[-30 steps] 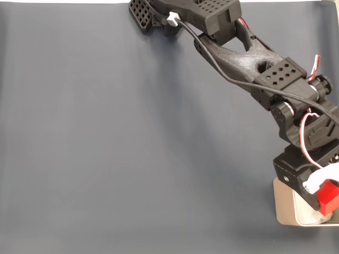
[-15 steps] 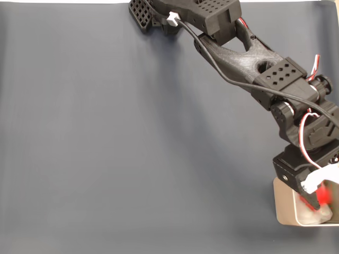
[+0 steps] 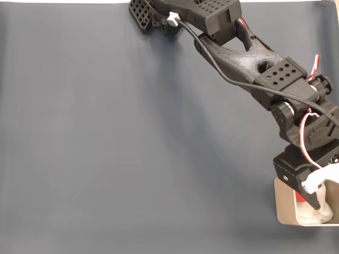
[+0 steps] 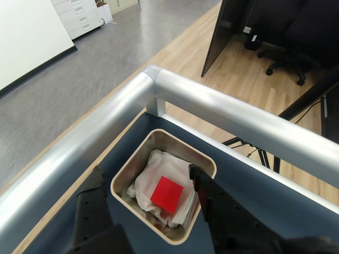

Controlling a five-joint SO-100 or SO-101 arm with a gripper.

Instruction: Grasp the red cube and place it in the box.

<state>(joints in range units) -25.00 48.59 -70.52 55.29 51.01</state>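
Observation:
In the wrist view the red cube [image 4: 167, 193] lies flat on the white wadded paper inside the box [image 4: 128, 166], free of any finger. My gripper [image 4: 147, 182] is open above the box, with one black finger [image 4: 95, 186] left of it and the other finger [image 4: 199, 182] over its right rim. The fixed view shows the gripper [image 3: 317, 197] hanging over the box [image 3: 284, 211] at the lower right edge, where a thin sliver of the red cube [image 3: 299, 199] peeks out beside the jaw.
The box sits in a corner of the dark blue-grey mat [image 3: 132, 148], right against the silver rails [image 4: 238, 119] that edge the table, with floor beyond. My black arm [image 3: 238, 53] stretches from the top middle to the lower right in the fixed view.
The cube was held in the gripper above the box a second ago. It has dropped out and now rests on the paper inside the box, with the jaws spread apart.

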